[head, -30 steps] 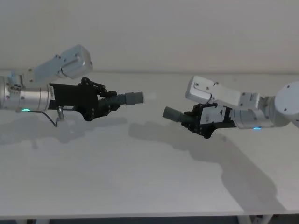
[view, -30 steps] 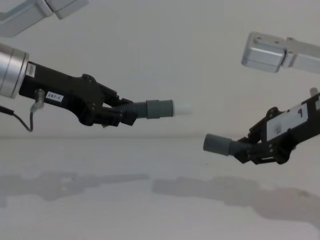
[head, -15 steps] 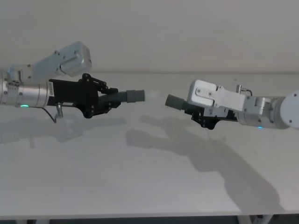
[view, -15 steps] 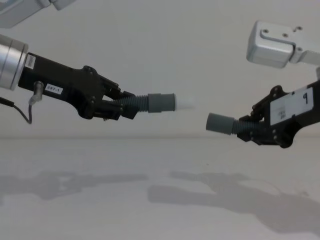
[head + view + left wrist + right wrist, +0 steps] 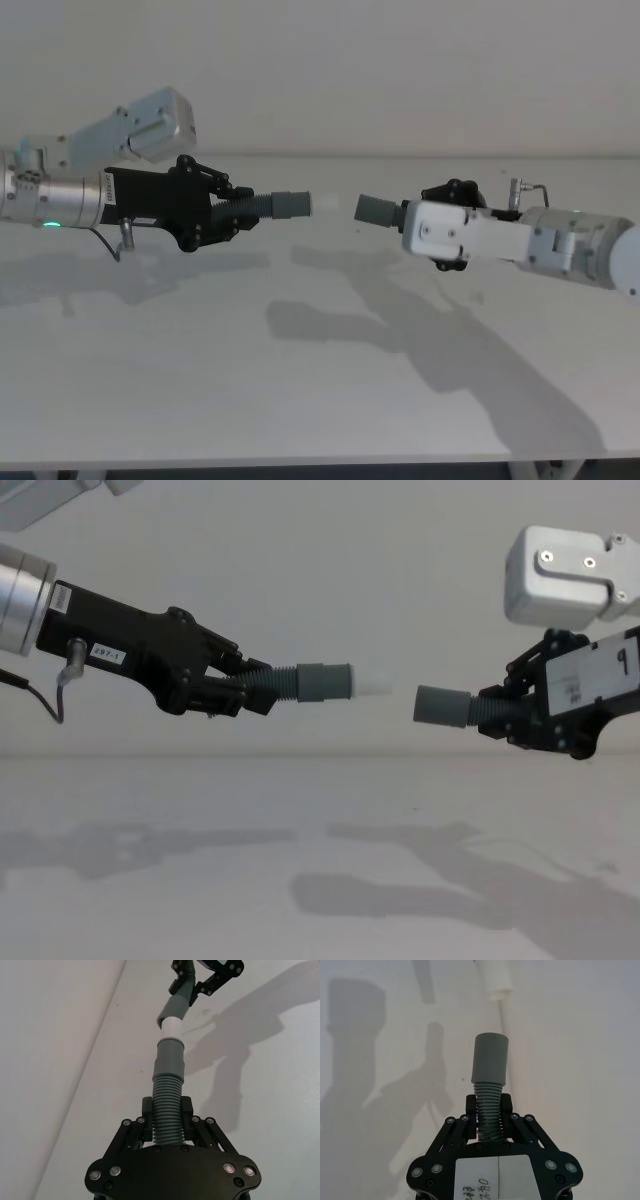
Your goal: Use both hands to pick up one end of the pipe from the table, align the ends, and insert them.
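Observation:
Both pipe pieces are held in the air above the table [image 5: 320,380]. My left gripper [image 5: 250,687] is shut on the corrugated part of one piece. That piece's grey cuff [image 5: 325,681] and white tip [image 5: 372,684] point right. My right gripper [image 5: 505,712] is shut on the other piece, whose hollow grey cuff [image 5: 442,706] points left. The two ends face each other across a small gap, and the right cuff sits slightly lower. In the left wrist view the white tip [image 5: 172,1027] lies just short of the other cuff [image 5: 175,1007]. In the right wrist view the cuff [image 5: 490,1057] points toward the tip [image 5: 495,980].
The arms' shadows fall on the white table [image 5: 320,900] beneath them. A pale wall [image 5: 320,70] stands behind the table's far edge. The right wrist's silver housing [image 5: 455,232] covers most of that gripper in the head view.
My right gripper has risen and levelled its piece, bringing the hollow cuff close to the white tip. The left gripper has barely moved.

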